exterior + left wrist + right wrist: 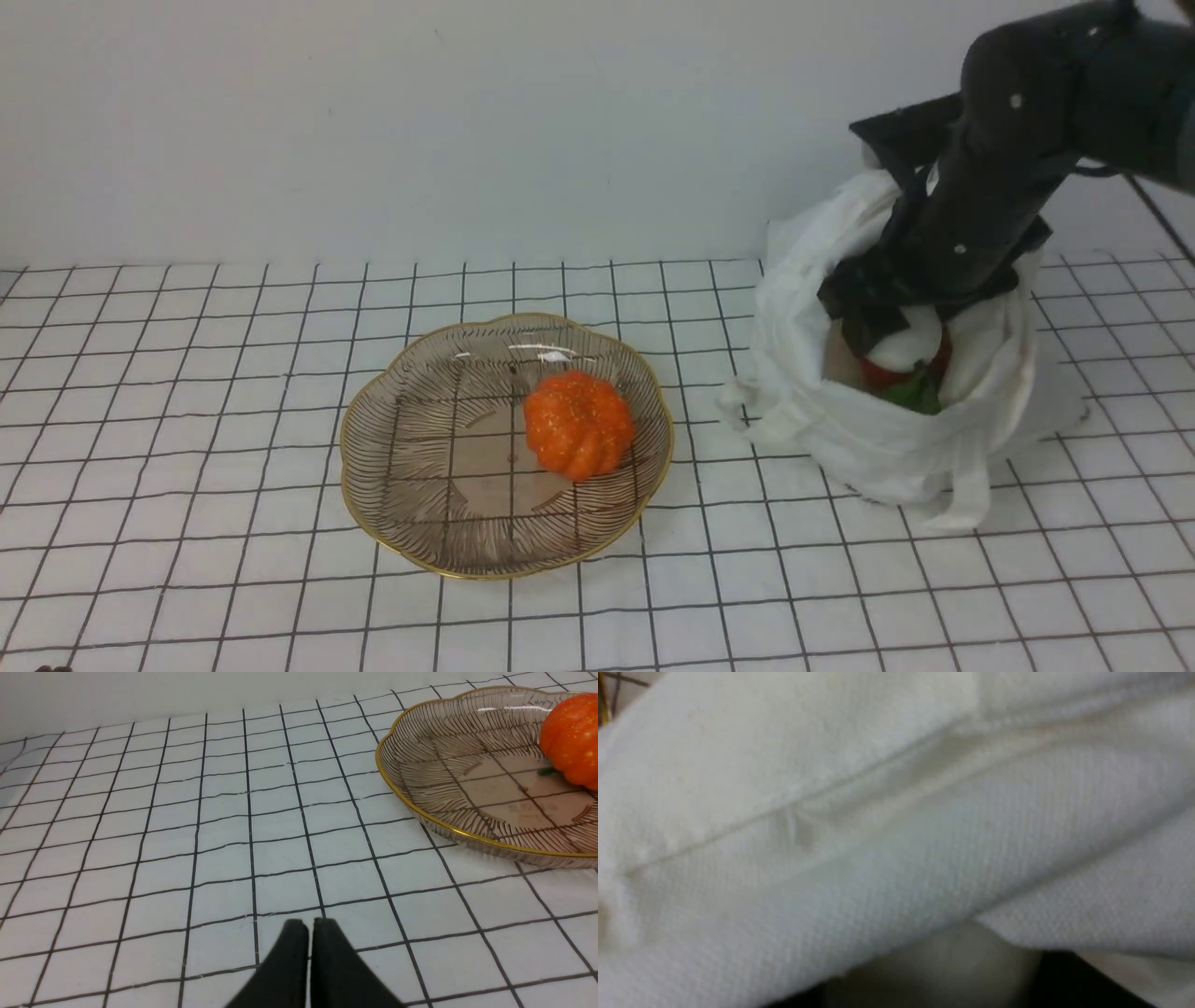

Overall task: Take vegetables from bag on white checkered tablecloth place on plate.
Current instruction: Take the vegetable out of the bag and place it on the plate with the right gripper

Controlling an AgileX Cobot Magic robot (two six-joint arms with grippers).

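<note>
The white cloth bag (887,448) stands at the right on the checkered tablecloth (187,420). Its mouth shows a white radish (907,347), a red pepper (876,374) and green leaves (917,394). My right gripper (878,322) reaches down into the bag, right at the radish; cloth (878,835) fills the right wrist view, so its jaws are unreadable. The glass plate (420,467) in the middle holds an orange pumpkin (577,423). My left gripper (310,924) is shut and empty, held well above the table at the front left corner.
A pale wall runs behind the table. The bag's strap handles (971,495) hang down its front side. Bare tablecloth stretches to the left of the plate and along the front edge.
</note>
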